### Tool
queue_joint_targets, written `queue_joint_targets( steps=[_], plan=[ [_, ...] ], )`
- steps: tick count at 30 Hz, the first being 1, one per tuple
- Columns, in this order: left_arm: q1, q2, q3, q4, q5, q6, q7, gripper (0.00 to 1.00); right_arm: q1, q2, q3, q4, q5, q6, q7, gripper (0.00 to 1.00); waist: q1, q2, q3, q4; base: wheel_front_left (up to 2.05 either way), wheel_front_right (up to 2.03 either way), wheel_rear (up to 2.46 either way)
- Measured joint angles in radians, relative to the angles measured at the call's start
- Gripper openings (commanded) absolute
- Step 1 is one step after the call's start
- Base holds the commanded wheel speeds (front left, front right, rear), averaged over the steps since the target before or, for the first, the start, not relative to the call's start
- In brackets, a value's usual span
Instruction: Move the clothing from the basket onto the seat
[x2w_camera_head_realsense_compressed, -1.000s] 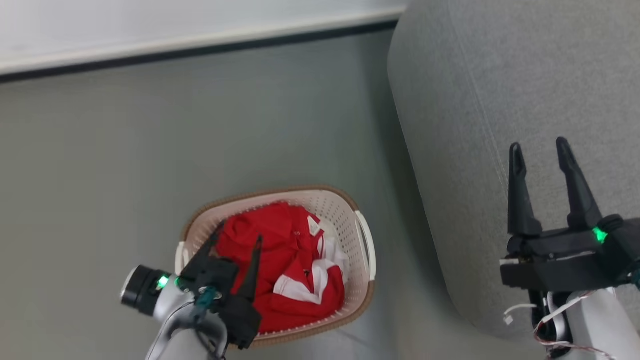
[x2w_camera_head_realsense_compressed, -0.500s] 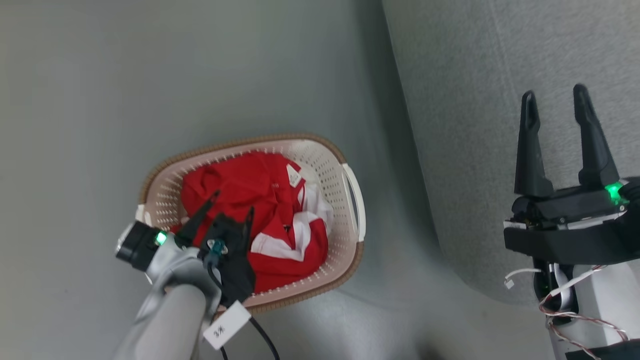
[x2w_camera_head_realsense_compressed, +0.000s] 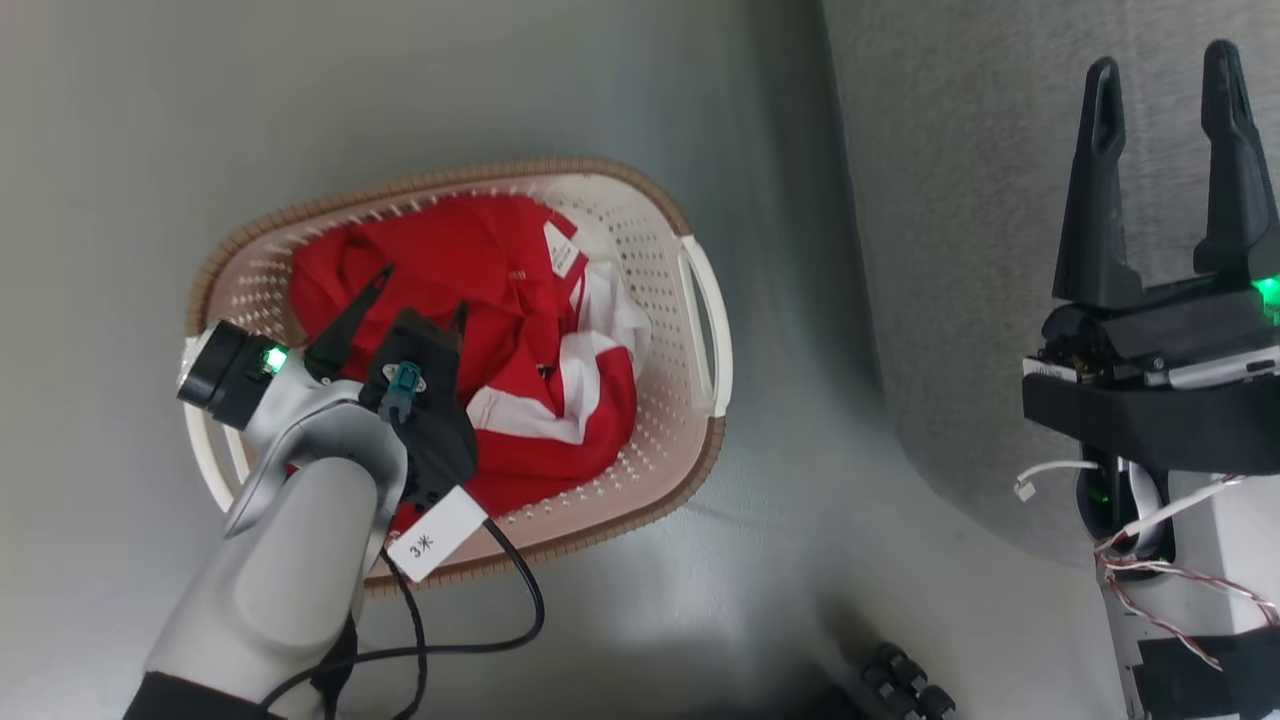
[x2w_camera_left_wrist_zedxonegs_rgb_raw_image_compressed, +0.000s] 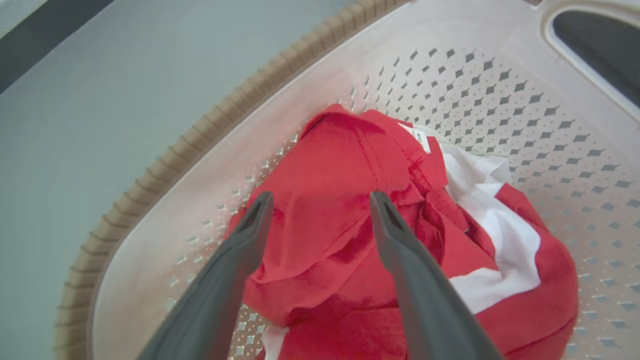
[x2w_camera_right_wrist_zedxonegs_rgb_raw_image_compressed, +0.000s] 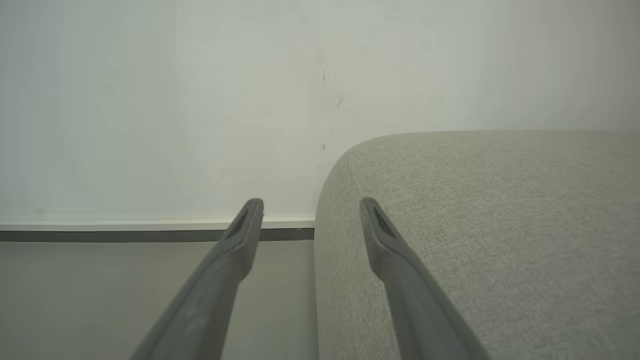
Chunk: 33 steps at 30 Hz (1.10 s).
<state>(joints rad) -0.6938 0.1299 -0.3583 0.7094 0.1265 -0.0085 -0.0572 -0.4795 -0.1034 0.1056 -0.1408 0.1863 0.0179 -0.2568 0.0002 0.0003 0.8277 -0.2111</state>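
The cream basket with its brown rim stands on the floor left of the grey seat. Crumpled red clothing with white stripes fills it. My left gripper is open and reaches down over the left part of the pile. In the left wrist view its fingers straddle a red fold of the clothing, close above it, inside the perforated basket wall. My right gripper is open and empty over the seat; it hangs by the rounded edge of the seat.
Grey floor surrounds the basket. A black cable with a white tag hangs from my left wrist over the basket's near rim. Small dark round parts lie at the bottom. A pale wall with a dark baseboard stands beyond the seat.
The camera has tilted down, so the basket sits higher and larger in the picture. My left gripper has gone deeper into the basket over the clothing. Both grippers have stayed open.
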Motion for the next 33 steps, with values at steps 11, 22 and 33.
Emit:
queue_joint_targets(
  steps=[11,22,33],
  plan=[
    [-0.076,0.012,0.028,0.069,0.007,0.059,-0.037,1.00,-0.045,0.007,0.007,0.017,-0.002,0.001,0.000,1.00,0.0000,-0.0001,0.101,-0.017,0.00,0.00,0.00],
    [-0.108,0.012,0.036,0.141,0.008,0.072,-0.057,0.00,-0.064,0.018,0.019,0.032,-0.002,0.009,0.000,1.00,-0.0002,-0.0001,0.119,-0.030,0.00,0.00,0.00],
    [-0.102,-0.030,0.050,0.180,-0.033,0.063,-0.155,0.00,-0.065,0.022,0.022,0.114,-0.008,0.017,0.000,1.00,-0.0002,-0.0003,0.072,-0.022,0.00,0.00,0.00]
  ],
)
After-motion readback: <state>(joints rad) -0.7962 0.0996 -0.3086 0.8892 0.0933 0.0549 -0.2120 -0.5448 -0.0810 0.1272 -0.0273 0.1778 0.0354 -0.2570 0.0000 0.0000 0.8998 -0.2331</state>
